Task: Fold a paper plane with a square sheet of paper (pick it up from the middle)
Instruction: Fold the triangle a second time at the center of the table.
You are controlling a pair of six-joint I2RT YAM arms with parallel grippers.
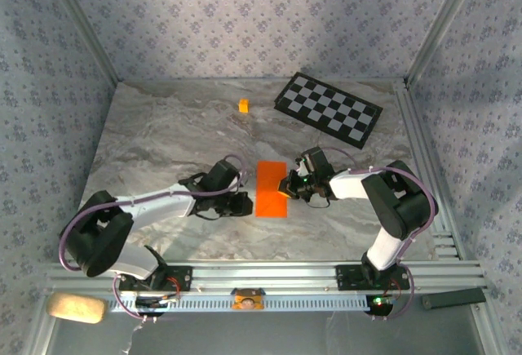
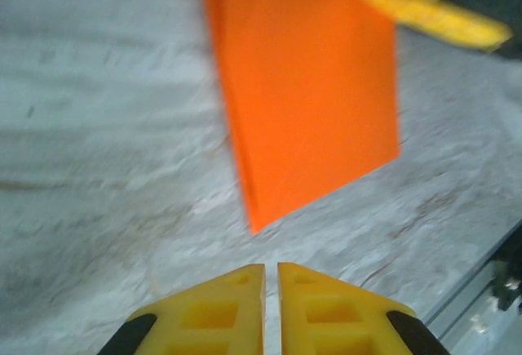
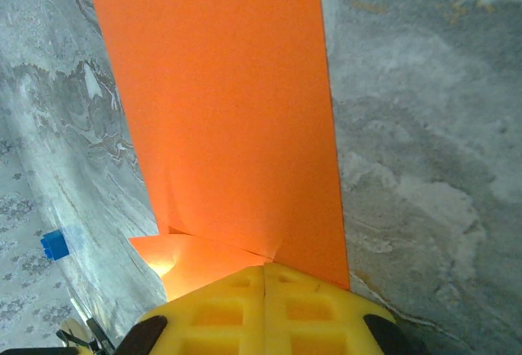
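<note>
Pinching the orange sheet (image 1: 272, 189) on the marbled table (image 1: 163, 135), right tool (image 3: 265, 277) faces closed, empty left tool (image 2: 271, 277) between floral walls (image 1: 245, 12).

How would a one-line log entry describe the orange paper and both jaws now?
orange paper: folded into a rectangle, on table | left jaws: slightly open, short of paper | right jaws: shut on paper edge

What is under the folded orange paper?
The grey marbled table top lies under the folded bright orange sheet of paper. Anything flat beneath its middle is covered, so I cannot tell.
</note>
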